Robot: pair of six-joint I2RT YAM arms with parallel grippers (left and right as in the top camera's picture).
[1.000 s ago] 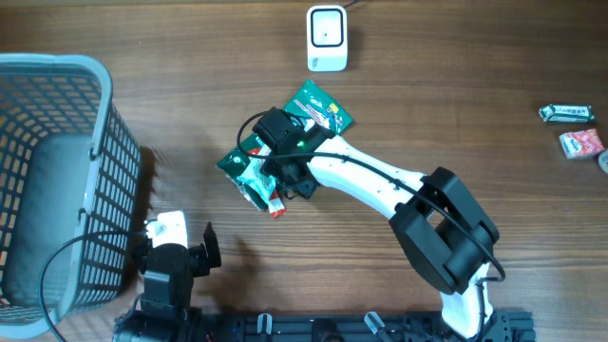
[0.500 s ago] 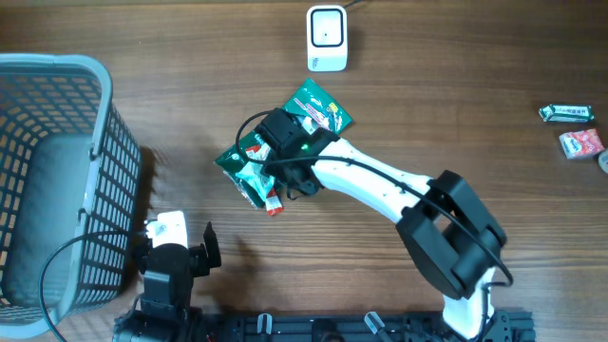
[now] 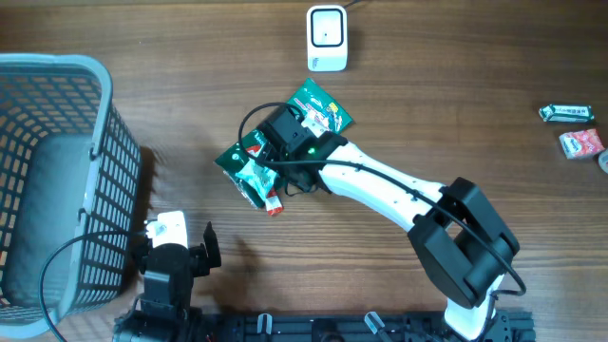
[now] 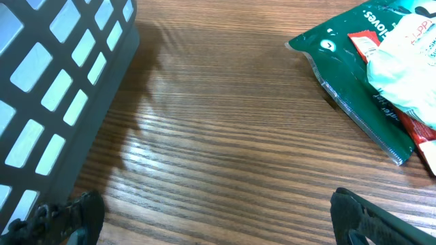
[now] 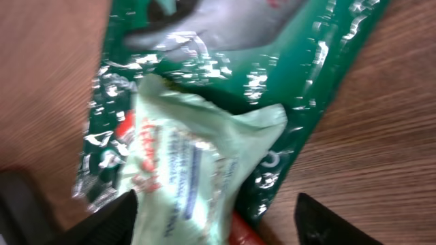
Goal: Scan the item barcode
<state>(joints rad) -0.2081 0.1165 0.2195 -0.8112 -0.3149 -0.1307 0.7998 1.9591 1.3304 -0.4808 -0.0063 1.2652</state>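
Two sets of jaws found spread. Right jaws directly above pale packet [image 3: 251,177] lying on green pouch [image 3: 321,106] mid-table, long axis near-left to far-right; left jaws empty, well apart, near-left. Scanner [image 3: 326,38] just beyond the pouch's far end.

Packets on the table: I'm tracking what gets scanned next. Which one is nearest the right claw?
The pale mint packet, lying on the dark green pouch mid-table, directly below the right claw; the pink packet at the right edge lies far off.
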